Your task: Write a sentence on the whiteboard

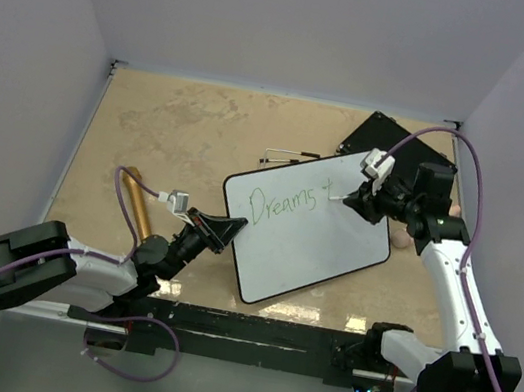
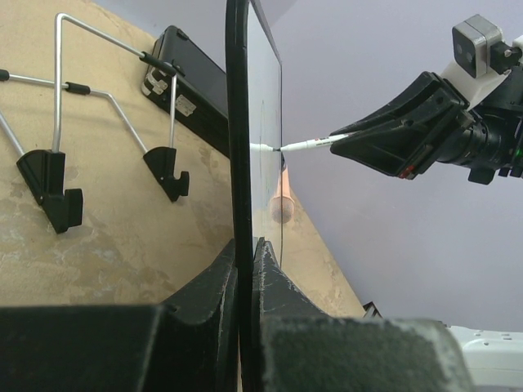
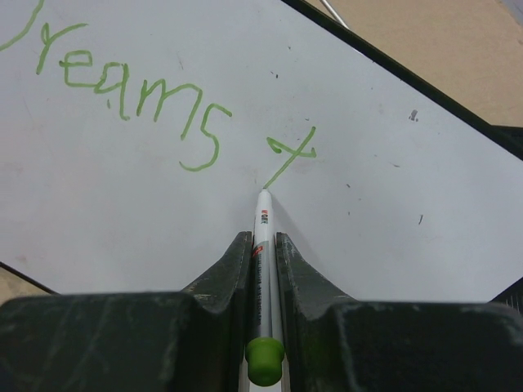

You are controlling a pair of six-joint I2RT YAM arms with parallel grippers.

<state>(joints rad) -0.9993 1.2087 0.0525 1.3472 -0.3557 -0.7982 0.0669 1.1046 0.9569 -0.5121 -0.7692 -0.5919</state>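
On the tan counter [image 1: 172, 129] our left gripper [image 1: 225, 232] pinches the nine-o'clock edge of the stiff-looking, slick whiteboard [image 1: 303, 249]; right gripper [image 1: 354, 204] clamps a marker [image 3: 263, 245].

We see a glossy white whiteboard [image 1: 318, 252] with a black frame, green lettering [image 1: 275, 206] across it, a white marker [image 3: 263, 216] with a green end, a mottled tan table [image 1: 182, 131] and purple cables [image 1: 455, 135].

A flat black board [image 1: 372, 134] lies far right on the tan worktop [image 1: 182, 131], a wire stand [image 1: 289, 155] beside it, a gold tube [image 1: 141, 207] left.
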